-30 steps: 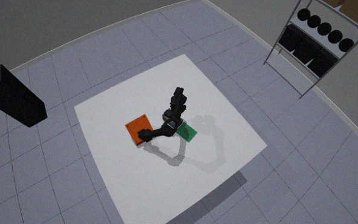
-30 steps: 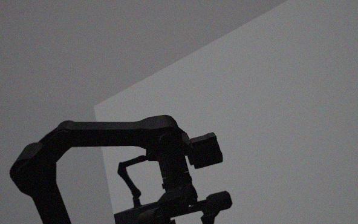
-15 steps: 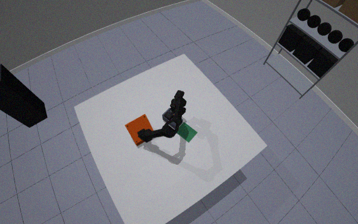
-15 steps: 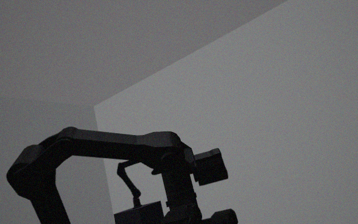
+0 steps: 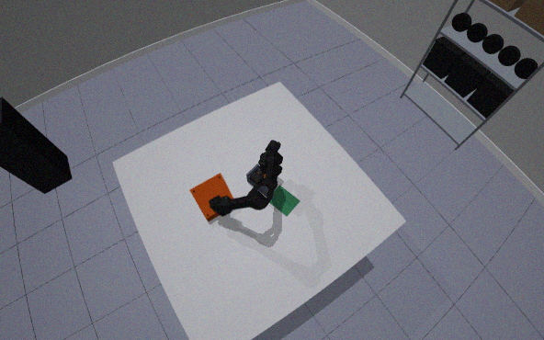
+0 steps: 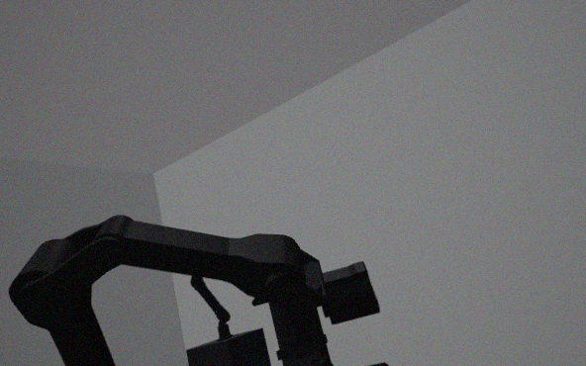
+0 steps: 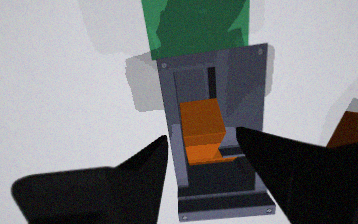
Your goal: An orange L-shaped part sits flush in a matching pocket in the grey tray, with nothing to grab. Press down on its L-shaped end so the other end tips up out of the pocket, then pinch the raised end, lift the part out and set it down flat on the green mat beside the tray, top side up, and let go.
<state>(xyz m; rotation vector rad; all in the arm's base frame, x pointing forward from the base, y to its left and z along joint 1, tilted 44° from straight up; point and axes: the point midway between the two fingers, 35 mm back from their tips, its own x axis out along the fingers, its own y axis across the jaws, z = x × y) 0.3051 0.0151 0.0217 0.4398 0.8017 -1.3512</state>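
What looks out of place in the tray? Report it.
The orange L-shaped part is not flush: in the wrist view one end stands tipped up out of the grey tray pocket. The gripper hangs open on either side of it, holding nothing. The green mat lies beyond the tray.

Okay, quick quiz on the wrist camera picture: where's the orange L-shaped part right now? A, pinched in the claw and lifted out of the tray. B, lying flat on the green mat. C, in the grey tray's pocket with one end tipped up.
C: the orange L-shaped part sits tilted in the grey tray, while the open claw holds nothing and no part lies on the green mat.
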